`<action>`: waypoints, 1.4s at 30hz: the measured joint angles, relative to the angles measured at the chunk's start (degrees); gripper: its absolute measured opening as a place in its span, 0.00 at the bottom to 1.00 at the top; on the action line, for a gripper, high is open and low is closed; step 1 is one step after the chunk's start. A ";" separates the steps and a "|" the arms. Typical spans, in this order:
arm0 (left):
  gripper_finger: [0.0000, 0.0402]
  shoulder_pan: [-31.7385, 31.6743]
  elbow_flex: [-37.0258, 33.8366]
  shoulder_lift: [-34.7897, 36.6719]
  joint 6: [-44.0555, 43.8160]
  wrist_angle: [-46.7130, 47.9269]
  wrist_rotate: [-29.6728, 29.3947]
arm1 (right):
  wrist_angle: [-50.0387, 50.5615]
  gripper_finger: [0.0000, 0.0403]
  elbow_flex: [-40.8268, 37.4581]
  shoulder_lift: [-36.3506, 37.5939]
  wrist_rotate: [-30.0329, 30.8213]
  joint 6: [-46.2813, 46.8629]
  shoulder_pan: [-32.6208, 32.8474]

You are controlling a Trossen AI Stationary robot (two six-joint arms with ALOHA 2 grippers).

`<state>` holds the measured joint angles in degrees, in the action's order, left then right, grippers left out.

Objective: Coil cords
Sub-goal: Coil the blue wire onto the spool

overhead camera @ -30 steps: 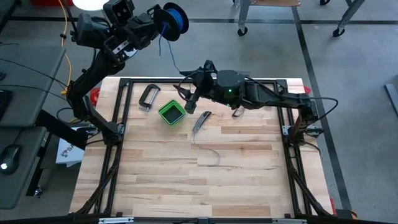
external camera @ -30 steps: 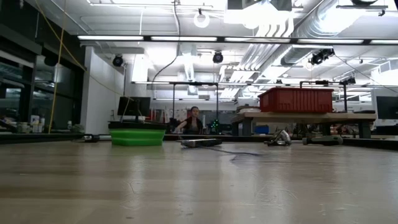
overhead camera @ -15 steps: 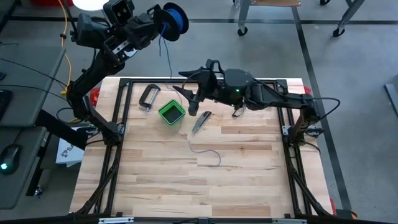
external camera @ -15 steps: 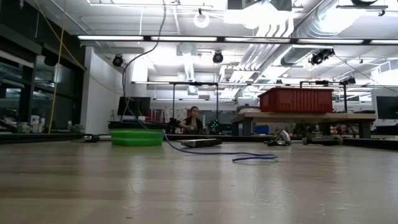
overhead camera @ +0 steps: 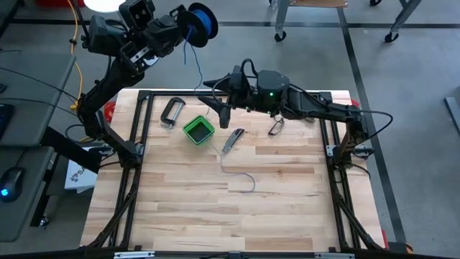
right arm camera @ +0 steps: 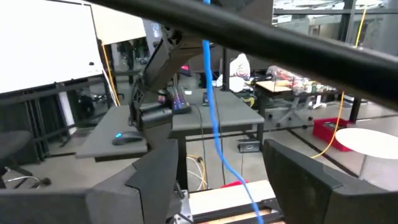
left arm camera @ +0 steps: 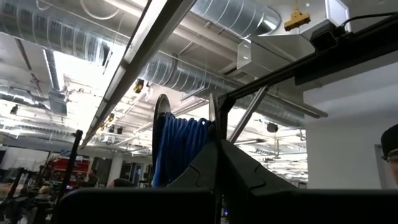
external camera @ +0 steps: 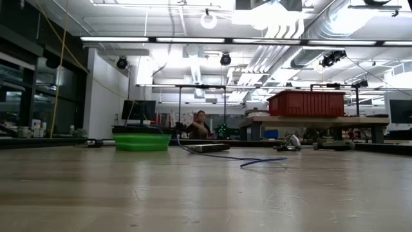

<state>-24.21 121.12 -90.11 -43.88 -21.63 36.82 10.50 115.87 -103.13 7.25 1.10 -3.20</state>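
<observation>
The left gripper (overhead camera: 188, 24) is raised off the table's far-left corner, its fingers (left arm camera: 217, 163) pressed together on the spool (overhead camera: 203, 19) of blue wire (overhead camera: 192, 59), with the arm bent up steeply from its base at the table's left edge. The right gripper (overhead camera: 219, 108) has its fingers (right arm camera: 311, 171) spread wide, the wire running between them without being pinched, and its arm stretches level across the far edge of the table (overhead camera: 287, 194) from the right. From the spool the wire hangs down past that gripper, by the green box (overhead camera: 198, 130), and ends in a loose curl on the wood (overhead camera: 244, 180).
</observation>
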 joint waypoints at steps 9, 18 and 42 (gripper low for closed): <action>0.00 -0.02 0.00 0.00 0.54 -0.02 -0.02 | -0.11 0.57 0.00 -0.38 0.09 0.13 -0.58; 0.00 0.00 0.00 0.00 0.63 -0.02 -1.65 | -1.03 0.54 0.00 -1.57 -1.92 0.40 -0.57; 0.00 0.24 -0.02 -1.05 0.59 -0.04 -2.16 | -1.02 0.04 0.00 -1.84 -1.24 0.39 0.10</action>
<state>-23.97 121.10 -91.15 -43.29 -21.67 34.65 9.48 115.87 -104.97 6.00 1.50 -3.10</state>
